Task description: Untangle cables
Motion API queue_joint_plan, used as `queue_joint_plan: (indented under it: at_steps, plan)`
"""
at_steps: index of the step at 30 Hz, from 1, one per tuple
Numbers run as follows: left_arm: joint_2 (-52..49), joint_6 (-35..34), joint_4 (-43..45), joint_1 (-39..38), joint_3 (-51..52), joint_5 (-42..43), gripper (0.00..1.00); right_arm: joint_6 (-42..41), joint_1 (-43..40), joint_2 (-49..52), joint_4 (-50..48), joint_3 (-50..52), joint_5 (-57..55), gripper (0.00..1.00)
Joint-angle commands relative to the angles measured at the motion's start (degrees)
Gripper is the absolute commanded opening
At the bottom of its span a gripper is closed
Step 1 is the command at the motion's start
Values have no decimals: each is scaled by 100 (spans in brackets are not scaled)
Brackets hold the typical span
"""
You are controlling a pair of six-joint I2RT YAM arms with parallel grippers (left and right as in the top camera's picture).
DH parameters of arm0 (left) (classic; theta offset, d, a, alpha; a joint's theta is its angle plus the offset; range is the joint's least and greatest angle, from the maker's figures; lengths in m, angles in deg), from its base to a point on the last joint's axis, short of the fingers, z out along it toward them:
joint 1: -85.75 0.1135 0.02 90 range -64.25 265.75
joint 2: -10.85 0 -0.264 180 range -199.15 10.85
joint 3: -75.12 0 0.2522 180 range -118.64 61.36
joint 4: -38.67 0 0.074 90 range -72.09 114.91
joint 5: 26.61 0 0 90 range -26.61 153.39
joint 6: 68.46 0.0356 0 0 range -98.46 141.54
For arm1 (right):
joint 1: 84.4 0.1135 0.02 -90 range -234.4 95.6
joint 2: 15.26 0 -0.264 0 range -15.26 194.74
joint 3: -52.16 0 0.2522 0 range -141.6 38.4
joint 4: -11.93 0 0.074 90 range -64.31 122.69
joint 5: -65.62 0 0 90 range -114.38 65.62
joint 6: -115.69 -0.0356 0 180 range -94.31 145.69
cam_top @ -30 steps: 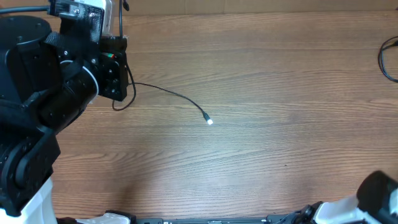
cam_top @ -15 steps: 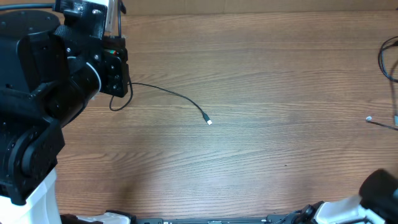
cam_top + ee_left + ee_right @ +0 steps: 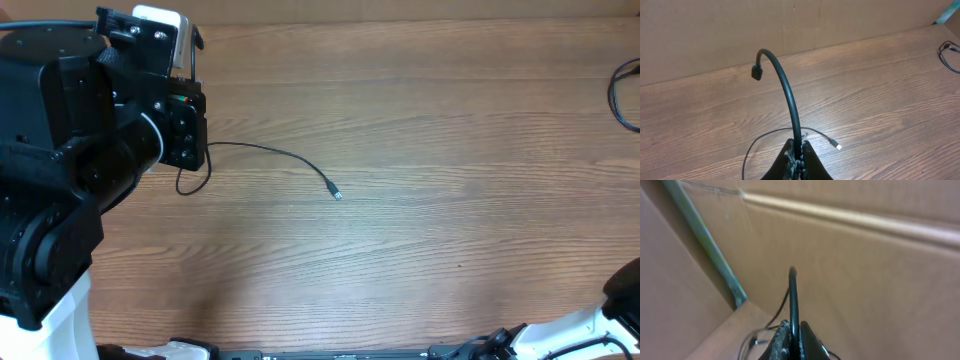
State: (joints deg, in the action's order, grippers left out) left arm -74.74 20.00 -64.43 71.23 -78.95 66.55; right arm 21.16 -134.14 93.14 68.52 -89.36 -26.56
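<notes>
Overhead: left arm [image 3: 90, 150] sits at the table's [image 3: 420, 250] far left. A thin black cable [image 3: 265, 149] trails from beneath it to a plug lying mid-table. A second cable [image 3: 622, 95] loops at the right edge.

Left wrist: left gripper [image 3: 797, 159] is pinched tight on the cable [image 3: 792, 105], which arcs upward. Its slack lies on the wood.

Right wrist: right gripper [image 3: 792, 330] is clamped on an upright black cord [image 3: 793, 297], with a cardboard wall [image 3: 865, 280] behind.

black cable [image 3: 271, 151], brown wood-grain table [image 3: 430, 250]
</notes>
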Motion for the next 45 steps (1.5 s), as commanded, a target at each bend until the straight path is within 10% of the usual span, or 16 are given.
queue_joint_plan:
  at_steps: [1, 30, 31, 33, 45]
  plan:
    - [-2, 15, 2, 31, -42, -63, 4, -66, 4, 286, 74, 247, 334, 4]
    - [-2, -345, -238, 26, -42, 92, 4, -107, 15, 1832, -1279, 2935, 232, 4]
    - [-2, -343, -238, 26, -42, 92, 4, -122, 15, 1840, -1285, 2935, 229, 8]
    - [-2, -363, -232, 26, -42, 92, 4, -332, 15, 1825, -1305, 2922, 317, 100]
    - [-2, -356, -208, 26, -42, -94, 4, -361, 413, 551, -498, 1569, 1912, 100]
